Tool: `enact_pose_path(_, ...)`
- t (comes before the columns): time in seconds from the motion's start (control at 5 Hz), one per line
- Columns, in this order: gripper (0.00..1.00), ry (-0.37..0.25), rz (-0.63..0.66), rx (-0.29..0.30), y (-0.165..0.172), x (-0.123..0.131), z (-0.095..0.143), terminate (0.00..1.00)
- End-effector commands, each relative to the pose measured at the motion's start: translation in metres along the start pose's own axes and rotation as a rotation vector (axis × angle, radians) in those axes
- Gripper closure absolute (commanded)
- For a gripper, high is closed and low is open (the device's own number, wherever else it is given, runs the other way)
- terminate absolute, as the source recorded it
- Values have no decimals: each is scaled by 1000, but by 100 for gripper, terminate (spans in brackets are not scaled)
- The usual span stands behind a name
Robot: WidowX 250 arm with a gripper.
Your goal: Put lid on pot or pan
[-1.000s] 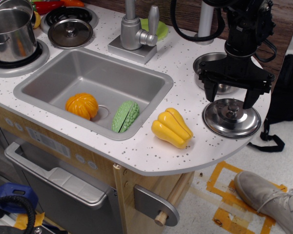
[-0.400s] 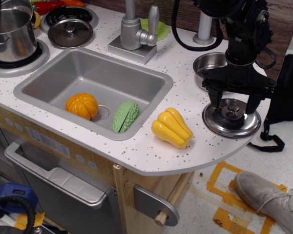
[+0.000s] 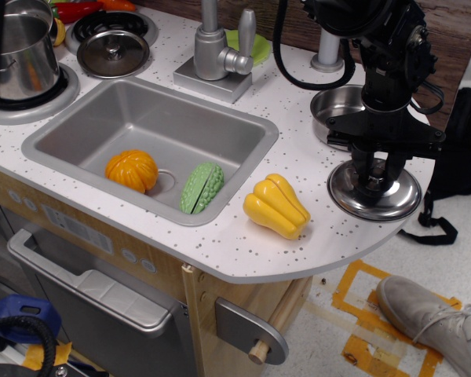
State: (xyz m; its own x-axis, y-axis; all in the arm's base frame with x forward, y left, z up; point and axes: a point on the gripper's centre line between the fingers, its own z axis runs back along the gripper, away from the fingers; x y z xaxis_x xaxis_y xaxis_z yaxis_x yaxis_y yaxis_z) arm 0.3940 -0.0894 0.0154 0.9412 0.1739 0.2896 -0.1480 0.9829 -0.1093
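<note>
The fingers (image 3: 374,170), spread wide a second ago, have dropped and drawn together on the knob of the lid (image 3: 374,192), which still rests on the desk (image 3: 314,228). The pot (image 3: 339,106) lies near, at eleven o'clock; lifting appears next.

No readable text anywhere that I can see — no labels, brands, numbers or signs. The round marks on the cabinet front (image 3: 78,229) are flat printed dials. Faucet (image 3: 213,49), sink (image 3: 243,129) and big pot (image 3: 23,53) carry no lettering. The robot arm (image 3: 388,47) is plain black — any marking on it is too dark to make out.
</note>
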Motion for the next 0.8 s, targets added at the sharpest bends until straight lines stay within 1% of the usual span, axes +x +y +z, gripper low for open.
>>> enact_pose_path(0.0, 100, 4, -27, 38, 9, 11, 25, 0)
enact_pose_path(0.2, 100, 38, -45, 29, 15, 18, 43, 0)
enact_pose_path(0.6, 100, 30, -70, 121, 17, 28, 82, 0)
